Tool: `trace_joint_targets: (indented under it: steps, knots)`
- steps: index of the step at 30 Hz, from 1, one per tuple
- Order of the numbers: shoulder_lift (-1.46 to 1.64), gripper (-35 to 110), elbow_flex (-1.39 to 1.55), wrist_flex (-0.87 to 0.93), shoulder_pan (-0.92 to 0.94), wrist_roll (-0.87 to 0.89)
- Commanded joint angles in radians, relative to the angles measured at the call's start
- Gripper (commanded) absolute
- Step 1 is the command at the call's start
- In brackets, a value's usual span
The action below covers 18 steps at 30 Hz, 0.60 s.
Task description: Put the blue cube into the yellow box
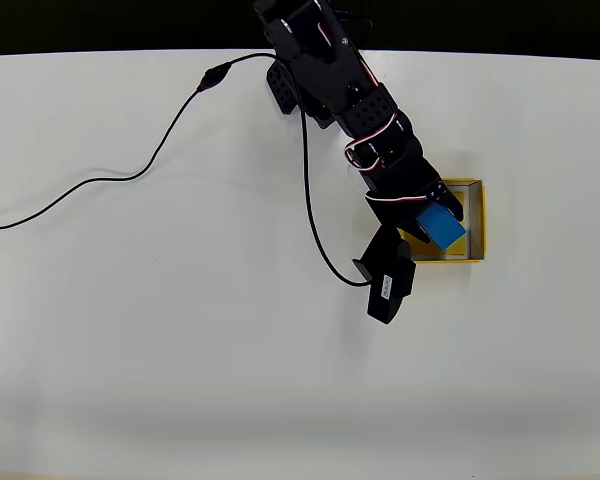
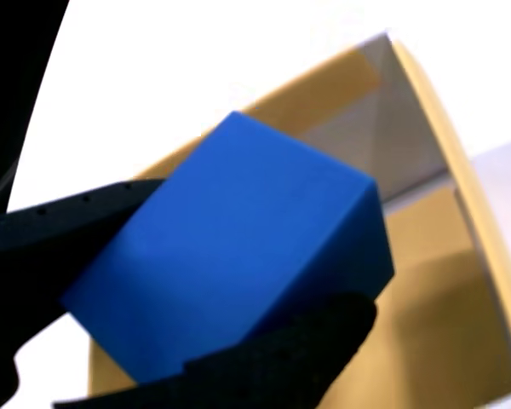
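1. In the overhead view, the arm (image 1: 350, 95) extends from the table's (image 1: 180, 350) top edge down and to the right.
2. The box (image 1: 474, 215) lies right of centre on the table.
3. The gripper (image 1: 432, 222) sits over the box's left part, clamping the cube (image 1: 442, 226) above the box floor.
4. A cable (image 1: 110, 178) lies across the table's left half.
5. In the wrist view, the cube (image 2: 238, 256) sits between the fingers (image 2: 281, 358), in front of the box (image 2: 426, 281).

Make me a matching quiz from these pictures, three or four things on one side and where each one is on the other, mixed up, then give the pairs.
Things:
1. blue cube
2. yellow box
3. black cable
4. gripper

Places or states:
A. trails across the white table, left in the overhead view
B. shut on the cube
C. held above the box
D. on the table under the gripper

Pairs: 1-C, 2-D, 3-A, 4-B
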Motion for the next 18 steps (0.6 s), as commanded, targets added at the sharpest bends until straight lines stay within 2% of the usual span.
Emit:
trace_joint_targets:
  steps: [1,5,18]
  knots:
    - [0.012,19,-0.018,-0.048,-0.017,-0.015]
    - [-0.011,26,-0.011,-0.091,-0.015,-0.026]
    - [0.002,32,-0.044,-0.209,0.034,-0.138]
